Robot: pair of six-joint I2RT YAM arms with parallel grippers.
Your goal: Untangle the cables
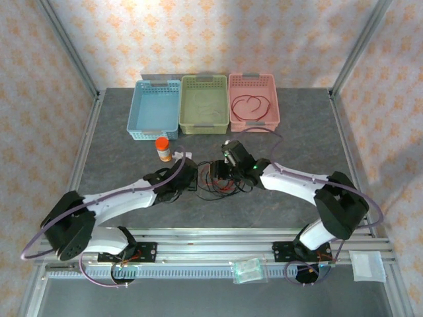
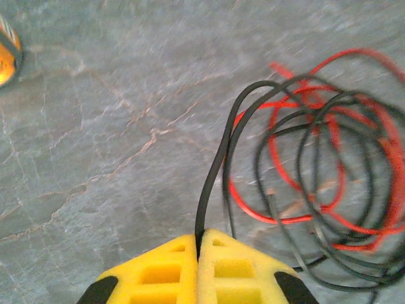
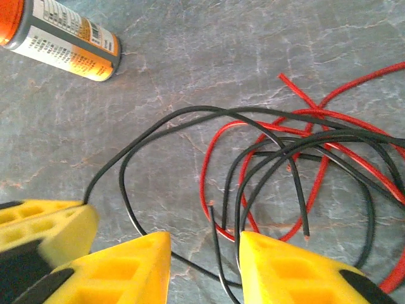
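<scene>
**One cable binned, the knot left to do**

On the grey marbled surface [image 1: 291, 132], a pink slatted plastic basket [image 1: 254, 123] at the far edge holds one dark red cable loop [image 1: 249, 98]. The tangle of thin black and red cables [image 1: 213, 179] lies mid-surface, unsorted. Left tool [image 2: 198, 250] clamps a black cable [image 2: 212, 177]. The right tool [image 3: 204, 239] stands partly open astride others. The orange bottle [image 3: 63, 31] has a label too blurred to read.

Two arms, left arm [image 1: 112, 201] and right arm [image 1: 297, 181]: white link shells, black rounded joint housings, black bases with thin red wires. Purple-grey hoses [image 1: 268, 132] loop along each. Green indicator light [image 1: 254, 168] on the right wrist. Left gripper [image 2: 198, 244] and right gripper [image 3: 205, 240]: yellow wedge fingers [image 3: 297, 272], rectangular moulded recesses, black backing.
</scene>
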